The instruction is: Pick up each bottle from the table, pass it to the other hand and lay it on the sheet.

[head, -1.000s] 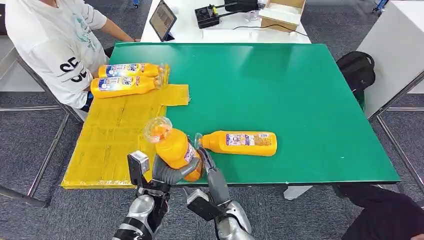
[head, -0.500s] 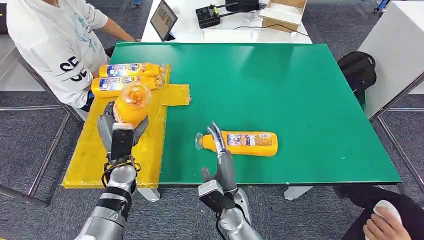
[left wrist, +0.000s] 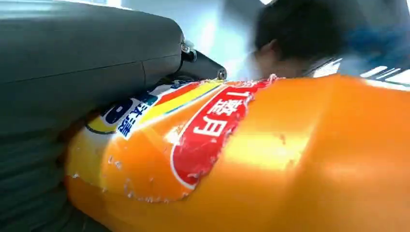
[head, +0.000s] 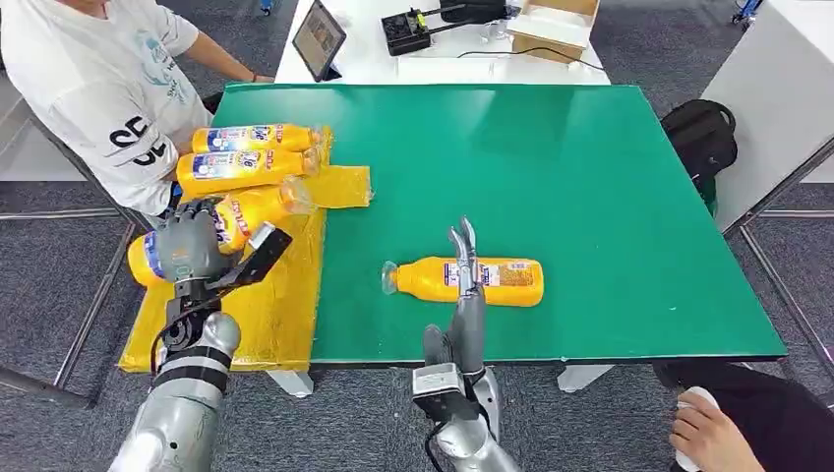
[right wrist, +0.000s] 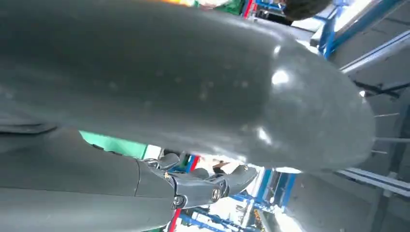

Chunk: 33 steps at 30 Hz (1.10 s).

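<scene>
Bottle held (head: 231, 218) — gripped around its lower body by the left hand (head: 184, 246) over the yellow sheet (head: 285, 295), just beside the two bottles already laid there (head: 246, 152). Its long axis lies near horizontal, cap end toward the table centre and base toward the sheet's outer edge, roughly parallel to the laid pair; this orientation suits a flat lay-down in the next row. The right hand (head: 462, 258) holds nothing, fingers extended and apart, raised over the remaining bottle (head: 462, 280) on the green table (head: 590, 177) — likely staged for the next pick. That bottle lies on its side, cap pointing toward the sheet.
</scene>
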Motion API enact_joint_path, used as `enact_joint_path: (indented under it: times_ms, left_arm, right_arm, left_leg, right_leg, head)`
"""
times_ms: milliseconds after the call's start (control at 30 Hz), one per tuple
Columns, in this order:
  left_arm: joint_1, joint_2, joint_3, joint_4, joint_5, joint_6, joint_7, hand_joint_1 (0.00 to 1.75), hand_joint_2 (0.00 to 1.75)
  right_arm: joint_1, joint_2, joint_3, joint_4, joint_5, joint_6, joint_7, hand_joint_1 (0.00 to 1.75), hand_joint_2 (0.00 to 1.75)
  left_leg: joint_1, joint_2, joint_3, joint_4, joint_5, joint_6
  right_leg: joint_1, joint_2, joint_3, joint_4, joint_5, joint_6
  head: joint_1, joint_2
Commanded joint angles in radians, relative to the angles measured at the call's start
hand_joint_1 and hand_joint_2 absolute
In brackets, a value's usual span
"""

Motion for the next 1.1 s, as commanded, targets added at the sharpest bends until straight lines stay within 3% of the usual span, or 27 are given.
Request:
enact_joint_path:
  times_ms: [33,100,200,267,700,1067,1100]
  left_arm:
    - [-0.095,0.158,-0.270,0.296,-0.011,0.000,0.100,1.75,1.75]
    - [-0.107,0.164,-0.299,0.326,-0.011,0.000,0.120,1.75,1.75]
    - [-0.182,0.173,-0.331,0.538,-0.006,-0.004,0.141,1.75,1.75]
    - [-0.200,0.175,-0.331,0.588,0.003,-0.071,0.139,1.75,1.75]
    - [-0.198,0.176,-0.317,0.597,0.014,-0.124,0.129,1.75,1.75]
    - [-0.177,0.183,-0.300,0.608,0.010,-0.318,0.112,1.75,1.75]
    - [-0.176,0.180,-0.288,0.604,0.021,-0.314,0.106,1.45,1.75]
  right_arm:
    - [-0.023,-0.037,0.046,0.001,-0.022,0.001,-0.033,0.00,0.00]
    - [-0.023,-0.038,0.047,0.000,-0.024,0.004,-0.033,0.00,0.00]
    - [-0.039,-0.040,0.061,0.012,-0.040,0.006,-0.033,0.00,0.00]
    - [-0.042,-0.036,0.056,0.020,-0.037,0.016,-0.033,0.00,0.00]
    - [-0.045,-0.032,0.048,0.037,-0.039,0.027,-0.033,0.00,0.00]
    - [-0.070,-0.014,0.040,0.134,-0.029,0.080,-0.033,0.00,0.00]
    - [-0.070,-0.012,0.040,0.136,-0.029,0.081,-0.033,0.00,0.00]
  left_leg:
    - [0.000,-0.001,0.006,-0.001,-0.002,0.001]
    - [0.000,0.000,0.004,0.000,-0.001,0.001]
    - [0.001,-0.001,0.005,-0.001,-0.002,0.001]
    - [0.000,-0.002,0.002,-0.001,0.000,0.000]
    - [0.000,0.000,0.006,0.000,-0.002,0.001]
    - [0.000,0.000,0.007,-0.002,-0.001,0.000]
    - [0.000,0.001,0.010,-0.003,-0.002,0.001]
  right_leg:
    - [0.001,-0.002,0.007,0.000,-0.003,-0.003]
    - [0.001,0.000,0.004,0.000,-0.002,-0.002]
    - [0.001,-0.002,0.007,0.000,-0.003,-0.003]
    - [0.001,-0.002,0.004,-0.001,-0.001,-0.002]
    - [0.001,0.000,0.007,0.000,-0.002,-0.003]
    - [0.000,0.001,0.009,-0.001,-0.001,-0.002]
    - [0.001,0.002,0.011,-0.002,-0.001,-0.003]
  head:
    - [0.000,0.000]
    - [0.000,0.000]
    - [0.000,0.000]
    - [0.001,0.000]
    - [0.001,0.000]
    - [0.000,0.000]
    - [0.000,0.000]
